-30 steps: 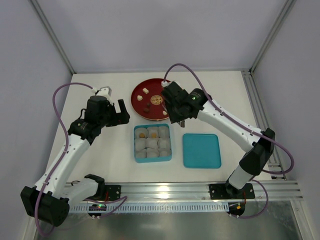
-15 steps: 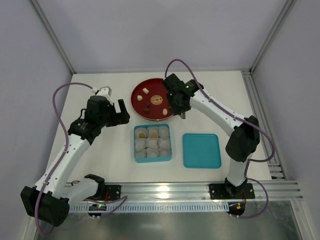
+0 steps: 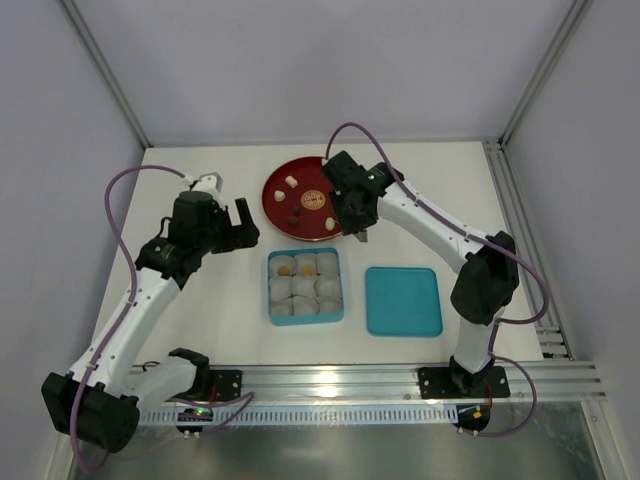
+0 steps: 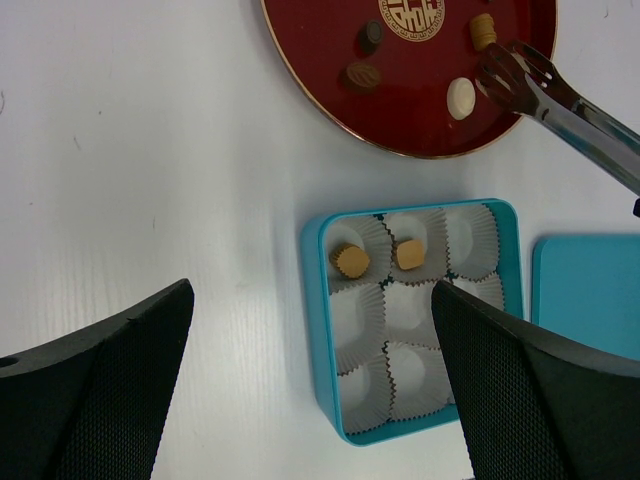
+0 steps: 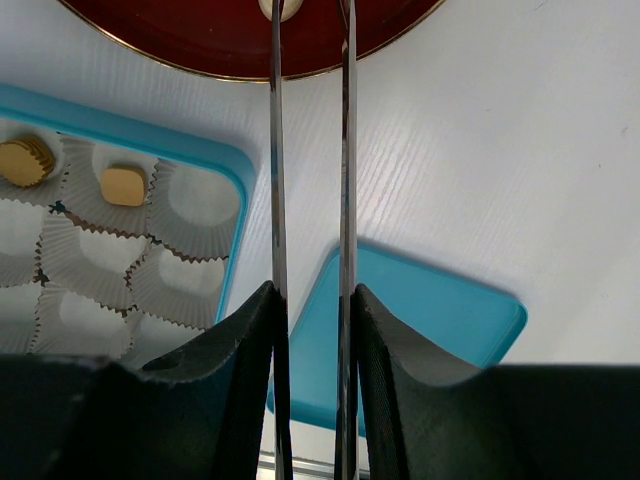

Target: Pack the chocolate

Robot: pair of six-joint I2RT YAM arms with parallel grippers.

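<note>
While your right tool (image 5: 312,300) pinches the tongs (image 4: 560,100) between its fingers, note the two blades run side by side with a narrow gap. Their tips sit over the red plate (image 4: 410,110), just beside a cream chocolate (image 4: 461,97); you cannot tell whether they touch it. The left wrist view shows three more pieces on the plate: one tan (image 4: 483,30) by the tong tips and two dark brown (image 4: 361,76) near the gold emblem (image 4: 411,15). The teal box (image 4: 316,320) lies on the bench (image 4: 150,150) just below the plate, lined with paper cups (image 4: 415,380). Two tan pieces (image 4: 350,260) sit in neighbouring cups of the row nearest the plate, one at the corner and one in the middle. The lid (image 4: 590,290) lies flat beside the box, on the side away from your left arm. Your left tool (image 4: 312,288) is spread wide, holding nothing, above the bench and apart from the box and plate.
</note>
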